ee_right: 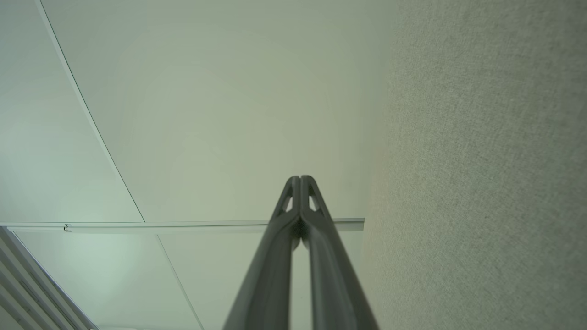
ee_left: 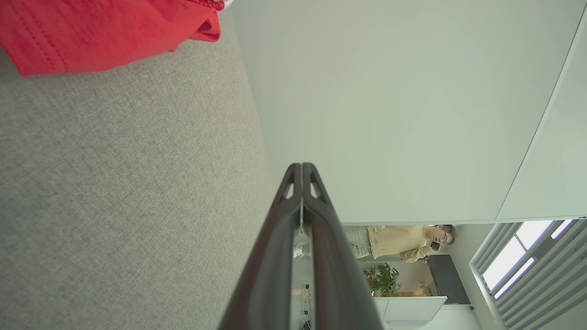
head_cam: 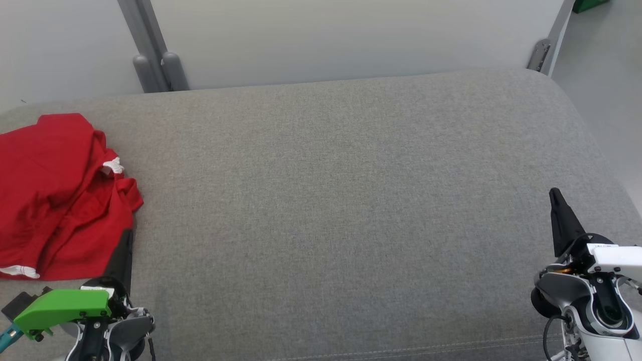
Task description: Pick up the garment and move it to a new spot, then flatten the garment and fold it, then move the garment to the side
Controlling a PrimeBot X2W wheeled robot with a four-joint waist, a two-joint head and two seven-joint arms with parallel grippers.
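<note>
The garment (head_cam: 55, 195) is red with white trim and lies crumpled at the left end of the grey padded surface (head_cam: 341, 200). In the left wrist view a corner of the garment (ee_left: 91, 32) fills the top left. My left gripper (head_cam: 129, 233) is at the lower left, its tips right beside the garment's lower right edge; its fingers meet at the tips (ee_left: 301, 166) with nothing between them. My right gripper (head_cam: 553, 192) rests at the lower right, far from the garment, fingers pressed together (ee_right: 300, 178) and empty.
A pale wall panel (head_cam: 351, 35) with grey posts (head_cam: 155, 60) stands behind the surface. The surface's right end curves down toward the floor (head_cam: 607, 75). A person (ee_left: 403, 240) stands beside a plant in the left wrist view's background.
</note>
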